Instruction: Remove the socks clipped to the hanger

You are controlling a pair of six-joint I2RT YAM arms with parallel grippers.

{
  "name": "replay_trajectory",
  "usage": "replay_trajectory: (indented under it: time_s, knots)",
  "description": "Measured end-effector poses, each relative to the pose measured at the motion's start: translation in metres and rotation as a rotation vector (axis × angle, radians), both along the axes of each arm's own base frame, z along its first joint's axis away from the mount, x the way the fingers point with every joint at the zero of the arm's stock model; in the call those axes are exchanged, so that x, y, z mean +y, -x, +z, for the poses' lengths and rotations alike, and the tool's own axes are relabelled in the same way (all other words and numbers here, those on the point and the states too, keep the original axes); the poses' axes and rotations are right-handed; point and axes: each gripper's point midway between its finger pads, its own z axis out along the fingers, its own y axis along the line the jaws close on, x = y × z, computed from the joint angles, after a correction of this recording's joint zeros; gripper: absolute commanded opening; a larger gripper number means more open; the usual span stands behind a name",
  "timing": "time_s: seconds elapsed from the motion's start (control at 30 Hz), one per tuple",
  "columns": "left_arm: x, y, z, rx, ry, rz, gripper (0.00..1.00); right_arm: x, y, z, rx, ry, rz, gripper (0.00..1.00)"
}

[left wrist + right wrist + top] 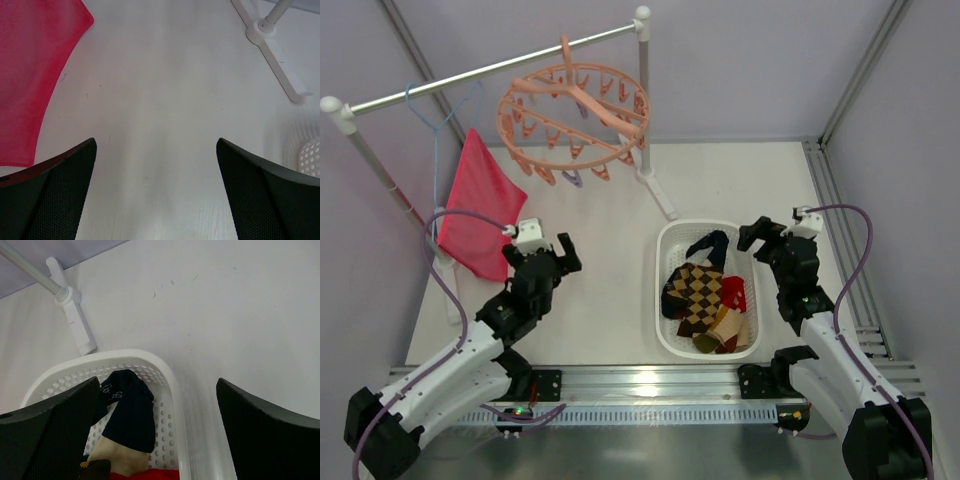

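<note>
- Hanging at the far left from a light-blue wire hanger (428,112), a pink-red cloth (478,205) is seen close beside the left arm. It could be snagged if that arm were swung outward.
- Suspended by its hook from the rail (490,68), the hanger (575,115) is seen left of centre, and no sock can be made out on its pegs. Any tug on a peg could set it swinging or lift it off, since it hangs free.
- Right of centre, the socks (702,290) are piled in a white basket (665,240) on the surface (610,270), so the task is judged far from done.
- With the right arm just beside its rim, the basket could be knocked or tipped by a careless sweep.
- The left fingers (55,195) are spread wide and nothing is held. Only bare surface is seen between them, with the cloth off to one side.
- The right fingers (50,430) are likewise spread wide and empty. They are held above the basket's far corner, where a navy sock (127,405) lies, and nothing is touched.
</note>
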Motion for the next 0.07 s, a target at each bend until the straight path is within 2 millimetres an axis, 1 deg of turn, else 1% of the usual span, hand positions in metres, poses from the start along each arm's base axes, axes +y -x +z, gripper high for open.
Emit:
replay_trajectory:
  time_s: [0.07]
  knots:
    - [0.0001,0.0,0.0,0.0,0.0,0.0,1.0,0.0,0.0,0.0,0.0,0.0,0.0,0.98]
